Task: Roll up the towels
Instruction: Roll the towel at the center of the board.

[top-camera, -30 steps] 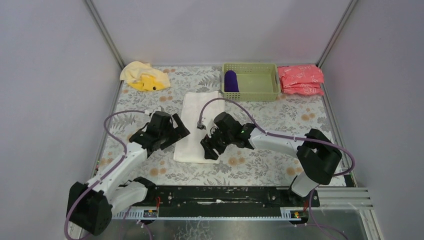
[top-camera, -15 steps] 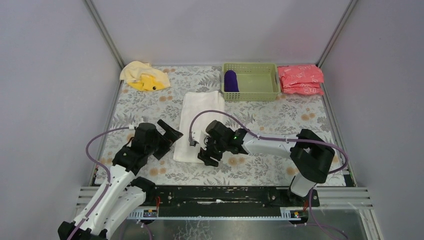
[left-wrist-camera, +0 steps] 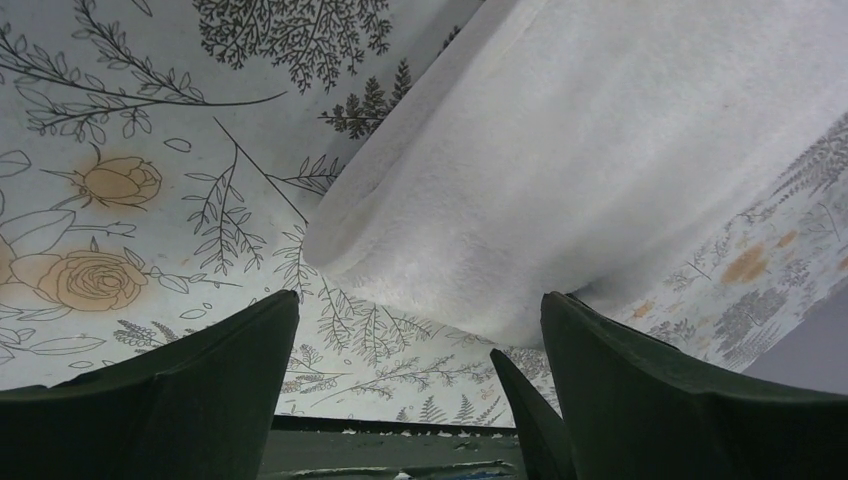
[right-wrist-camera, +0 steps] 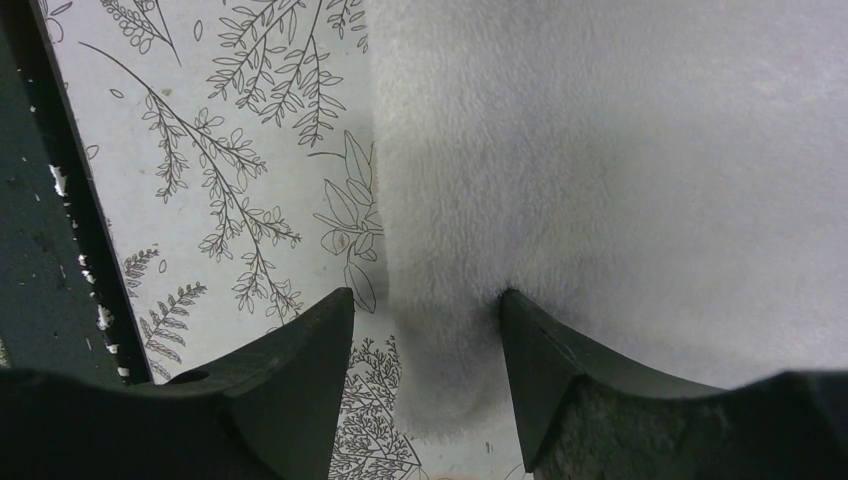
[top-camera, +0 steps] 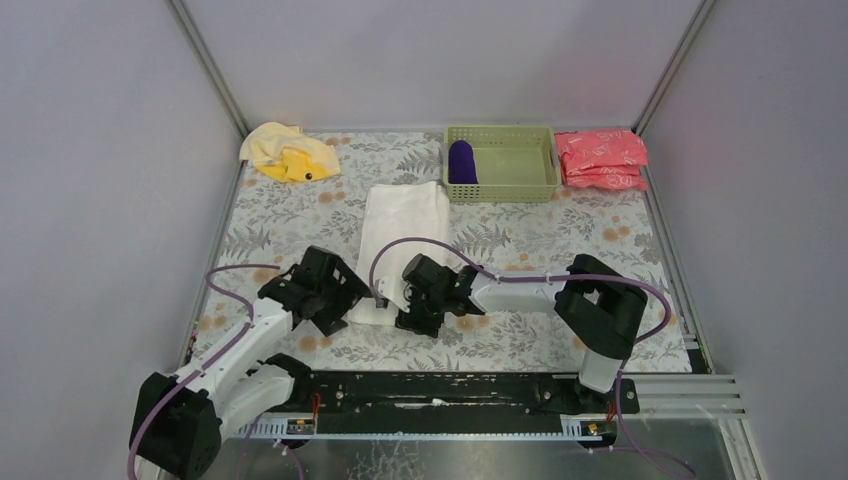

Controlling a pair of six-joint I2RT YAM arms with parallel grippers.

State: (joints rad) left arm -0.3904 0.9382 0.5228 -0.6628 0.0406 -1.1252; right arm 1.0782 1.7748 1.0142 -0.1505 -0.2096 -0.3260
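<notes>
The large white towel [top-camera: 402, 235] lies flat as a long strip on the floral cloth, its near end between my two grippers. My left gripper [top-camera: 338, 300] is open at the towel's near left corner. In the left wrist view the towel [left-wrist-camera: 580, 150] ends just beyond the left gripper [left-wrist-camera: 420, 305], which holds nothing. My right gripper [top-camera: 408, 312] is open at the near right corner. In the right wrist view the right gripper [right-wrist-camera: 425, 300] straddles the edge of the towel [right-wrist-camera: 620, 180], with one finger [right-wrist-camera: 560, 350] on the cloth. The purple towel [top-camera: 461, 162] lies rolled in the basket. The yellow towel [top-camera: 288, 152] is crumpled at the back left.
The light green basket [top-camera: 520, 170] stands at the back middle, with pink-red packets [top-camera: 601, 158] to its right. Grey walls close in the left, right and back. A black rail [top-camera: 440, 390] runs along the table's near edge.
Both grippers have moved down to the towel's near end. The right gripper came almost straight down. The left gripper drew back, then came in beside the near left corner.
</notes>
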